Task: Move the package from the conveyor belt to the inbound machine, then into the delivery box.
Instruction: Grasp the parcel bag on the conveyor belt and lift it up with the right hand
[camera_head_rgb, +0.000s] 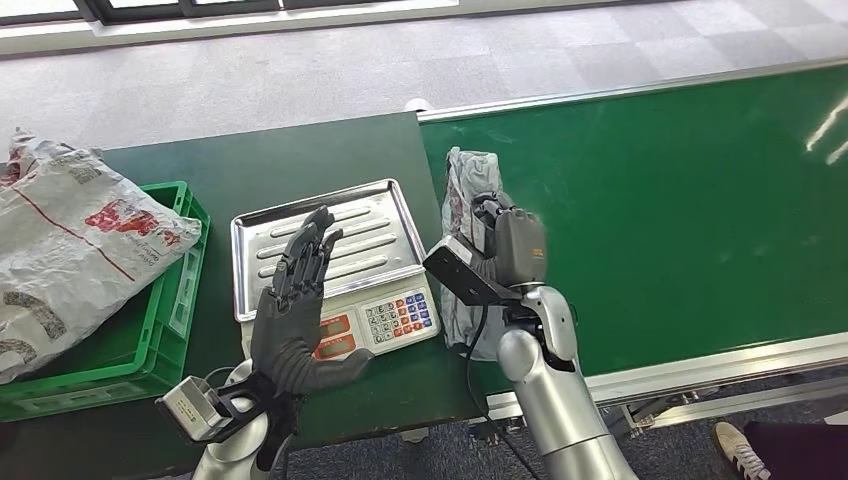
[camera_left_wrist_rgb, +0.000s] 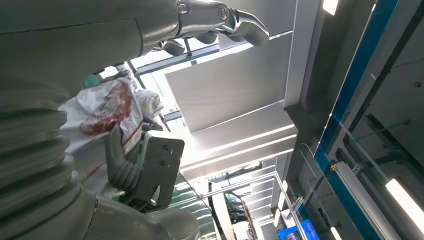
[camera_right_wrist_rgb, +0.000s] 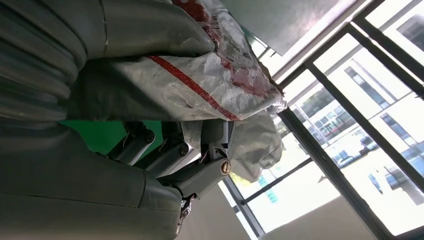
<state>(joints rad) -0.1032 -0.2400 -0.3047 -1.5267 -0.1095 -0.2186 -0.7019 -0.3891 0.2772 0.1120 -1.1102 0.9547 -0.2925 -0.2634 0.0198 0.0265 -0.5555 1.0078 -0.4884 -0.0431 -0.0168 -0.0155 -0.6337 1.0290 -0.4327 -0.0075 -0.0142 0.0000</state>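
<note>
A crumpled grey-white package with red print stands at the left end of the green conveyor belt. My right hand grips it from the right side. In the right wrist view the package lies between the thumb and the darker fingers. My left hand is raised above the front of the inbound machine, a scale with a steel tray and a keypad. Its fingers are straight and apart and it holds nothing. The left wrist view looks up past its fingers at the package.
A green crate stands at the left end of the dark table, with a large white bag printed in red lying across it. Grey floor lies beyond the table. A person's shoe shows at the lower right, beside the belt's frame.
</note>
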